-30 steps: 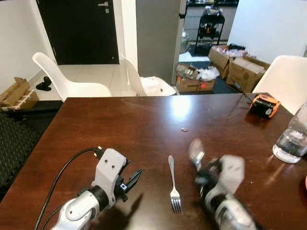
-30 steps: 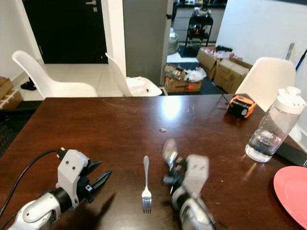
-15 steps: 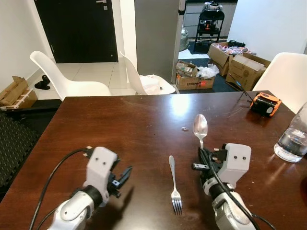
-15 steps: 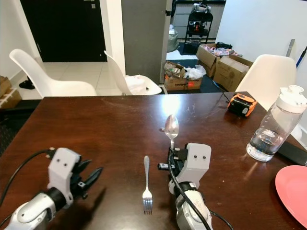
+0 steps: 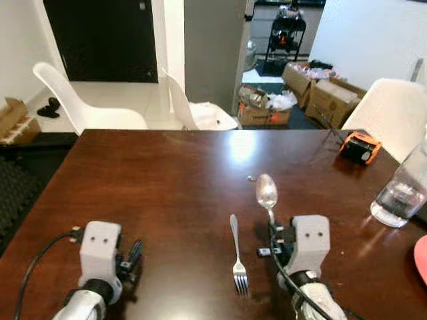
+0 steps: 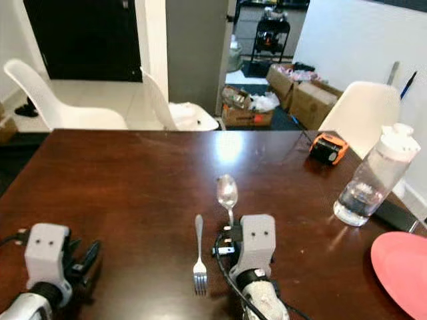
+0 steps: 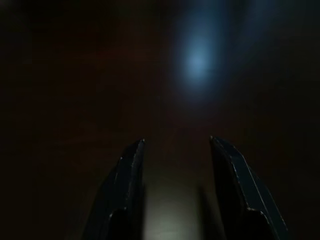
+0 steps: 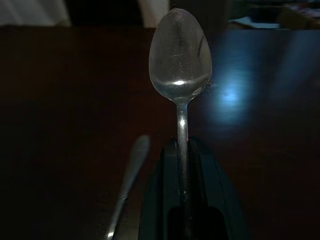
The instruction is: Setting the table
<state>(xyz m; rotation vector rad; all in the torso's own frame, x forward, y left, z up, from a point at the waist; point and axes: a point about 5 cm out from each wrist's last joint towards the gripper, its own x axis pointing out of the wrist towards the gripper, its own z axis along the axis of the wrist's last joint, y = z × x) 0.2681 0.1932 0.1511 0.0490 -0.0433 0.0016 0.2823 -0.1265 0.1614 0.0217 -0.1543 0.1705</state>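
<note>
Whereas a second ago it blurred mid-swing, the right gripper (image 8: 182,165), clamped on the silver metal spoon (image 5: 267,193), now steadies beside the silver fork (image 5: 237,260) near the dark wooden table's (image 5: 153,180) front edge, ready for placing, left gripper (image 7: 172,165) idle, fingers apart, empty.

A dining area in a lived-in home. A large dark brown wooden dining table (image 5: 167,173) takes up the foreground, with white moulded plastic chairs (image 5: 87,107) set around its far side and another white chair (image 5: 387,110) at the right. On the table lie a fork (image 5: 237,257), a clear water bottle (image 6: 370,177), a pink plate (image 6: 400,263) at the right edge and an orange tape measure (image 5: 358,147). Beyond the table are white walls, a pale tiled floor and a dark door (image 5: 100,37). Open cardboard boxes (image 5: 320,97) sit on the floor near a doorway, where a black shelving cart (image 5: 287,37) stands in the next room.
</note>
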